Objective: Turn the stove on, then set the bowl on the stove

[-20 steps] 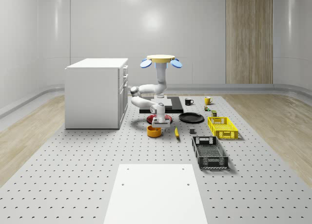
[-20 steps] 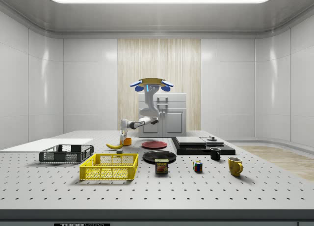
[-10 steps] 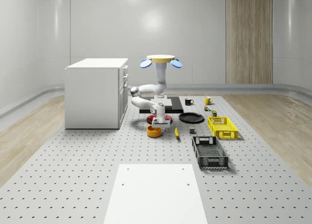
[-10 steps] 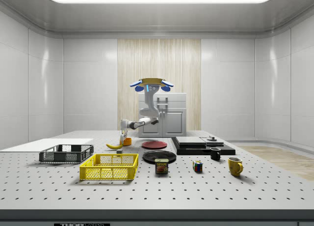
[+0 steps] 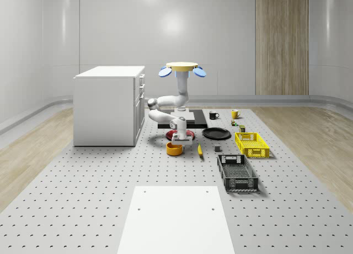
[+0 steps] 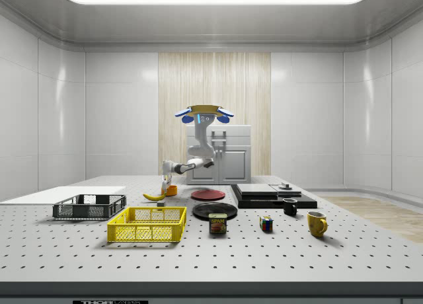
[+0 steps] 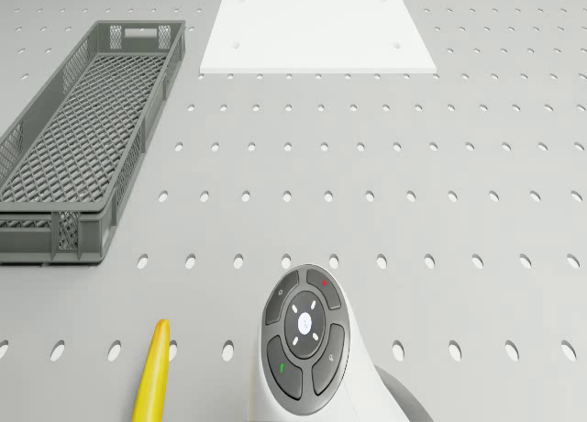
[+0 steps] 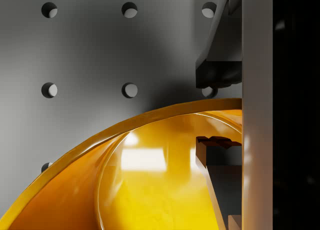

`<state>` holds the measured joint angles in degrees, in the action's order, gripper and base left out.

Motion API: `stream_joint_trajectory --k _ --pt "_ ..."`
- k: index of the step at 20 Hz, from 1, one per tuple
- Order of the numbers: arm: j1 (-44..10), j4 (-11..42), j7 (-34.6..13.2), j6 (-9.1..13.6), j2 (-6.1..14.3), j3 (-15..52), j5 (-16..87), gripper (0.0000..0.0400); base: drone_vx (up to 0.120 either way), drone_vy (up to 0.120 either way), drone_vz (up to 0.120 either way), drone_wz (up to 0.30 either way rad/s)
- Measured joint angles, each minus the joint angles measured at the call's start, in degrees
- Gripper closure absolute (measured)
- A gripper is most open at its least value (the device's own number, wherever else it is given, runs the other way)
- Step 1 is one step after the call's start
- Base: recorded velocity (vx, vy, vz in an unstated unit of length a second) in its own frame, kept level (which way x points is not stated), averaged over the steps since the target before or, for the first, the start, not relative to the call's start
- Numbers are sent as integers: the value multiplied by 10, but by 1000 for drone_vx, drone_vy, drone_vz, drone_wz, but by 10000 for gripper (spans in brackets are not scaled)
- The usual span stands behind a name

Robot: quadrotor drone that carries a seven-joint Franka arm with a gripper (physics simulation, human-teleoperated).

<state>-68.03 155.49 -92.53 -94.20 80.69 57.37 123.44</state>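
The orange bowl (image 5: 174, 149) (image 6: 170, 190) stands on the perforated table in front of the red plate. My gripper (image 5: 177, 141) (image 8: 217, 112) is down at its rim, still open around it: in the wrist view one dark finger (image 8: 220, 72) sits outside the rim and the other inside the yellow bowl (image 8: 150, 190). The drone (image 5: 182, 68) (image 6: 203, 112) hovers above the red plate, with the arm bent down and forward to the bowl. The stove lies flat behind the plates.
Close to the bowl lie a red plate (image 5: 185, 135), a black plate (image 5: 216, 133) and a banana (image 5: 199, 149) (image 7: 151, 376). A yellow basket (image 5: 251, 144) and grey crate (image 5: 237, 173) (image 7: 73, 165) stand at the whole-scene view's right, a white cabinet (image 5: 107, 105) at its left.
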Motion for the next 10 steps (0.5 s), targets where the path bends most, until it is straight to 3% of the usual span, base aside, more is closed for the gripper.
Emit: stream_joint_trajectory --k 8,10 --pt "6 10 1 11 -1 14 -12 296 0 0 0 0" --pt "8 16 0 18 0 26 -23 298 0 0 100 0"
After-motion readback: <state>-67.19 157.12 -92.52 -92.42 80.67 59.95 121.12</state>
